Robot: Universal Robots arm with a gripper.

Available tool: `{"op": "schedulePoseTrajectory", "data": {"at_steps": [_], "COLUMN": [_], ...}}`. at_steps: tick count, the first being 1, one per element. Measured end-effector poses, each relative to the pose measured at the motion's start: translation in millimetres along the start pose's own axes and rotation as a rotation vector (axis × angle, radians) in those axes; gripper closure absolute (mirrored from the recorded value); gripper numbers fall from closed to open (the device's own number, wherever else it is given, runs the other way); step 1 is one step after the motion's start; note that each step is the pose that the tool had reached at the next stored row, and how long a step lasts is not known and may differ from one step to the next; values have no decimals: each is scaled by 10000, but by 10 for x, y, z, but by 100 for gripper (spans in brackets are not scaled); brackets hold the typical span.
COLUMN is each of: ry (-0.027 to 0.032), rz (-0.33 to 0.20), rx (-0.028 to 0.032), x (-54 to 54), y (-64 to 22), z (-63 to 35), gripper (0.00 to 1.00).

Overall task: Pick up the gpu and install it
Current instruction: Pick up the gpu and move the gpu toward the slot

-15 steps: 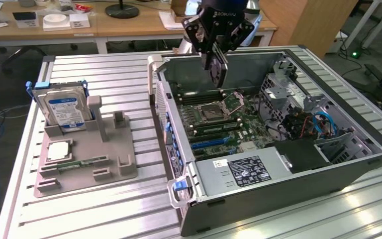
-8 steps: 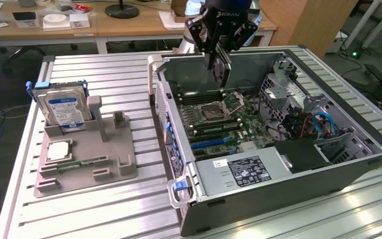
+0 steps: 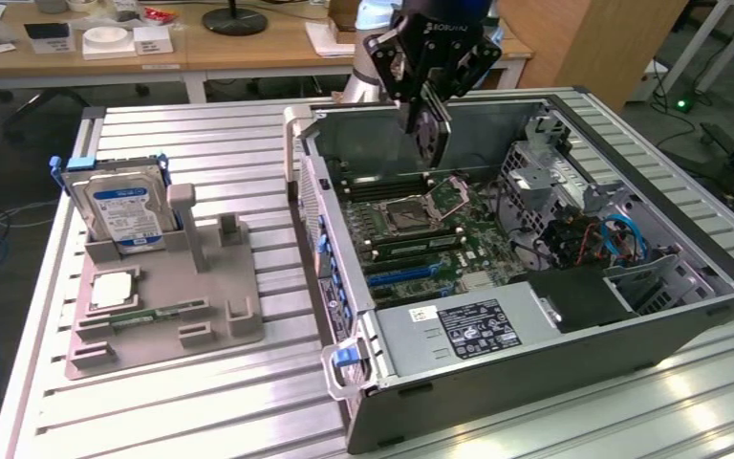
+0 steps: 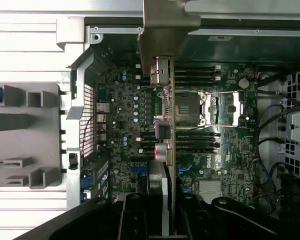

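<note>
My gripper [image 3: 426, 96] hangs over the open computer case [image 3: 673, 316], shut on the gpu [image 3: 428, 134]. The gpu is a thin dark card that hangs on edge from the fingers, above the back part of the motherboard [image 3: 419, 229]. In the wrist view the gpu [image 4: 166, 125] shows edge-on, with its pale metal end bracket [image 4: 165, 30] at the far end. It runs across the board beside the CPU socket [image 4: 190, 107]. The black fingers [image 4: 135, 220] clamp its near end, and the gripper [image 4: 161, 215] is shut on it. The card is clear of the board, in no slot.
A grey holder [image 3: 163, 296] on the slatted table [image 3: 188, 411] carries a silver blue-labelled hard drive [image 3: 122, 206], a processor chip [image 3: 110, 290] and a green memory stick [image 3: 157, 314]. The case's power supply [image 3: 469, 330] and drive cage with cables [image 3: 596, 239] lie near the board.
</note>
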State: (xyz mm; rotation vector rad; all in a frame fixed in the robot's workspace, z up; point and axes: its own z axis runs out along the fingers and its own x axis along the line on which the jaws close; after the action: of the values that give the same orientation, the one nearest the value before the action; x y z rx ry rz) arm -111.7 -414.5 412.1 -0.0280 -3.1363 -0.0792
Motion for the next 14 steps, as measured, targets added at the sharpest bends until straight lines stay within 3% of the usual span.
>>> {"op": "schedulePoseTrajectory", "data": {"at_steps": [14], "ry": [0], "rz": [0], "rx": [0], "x": [-155], "y": [2], "z": [3], "gripper": [72]}}
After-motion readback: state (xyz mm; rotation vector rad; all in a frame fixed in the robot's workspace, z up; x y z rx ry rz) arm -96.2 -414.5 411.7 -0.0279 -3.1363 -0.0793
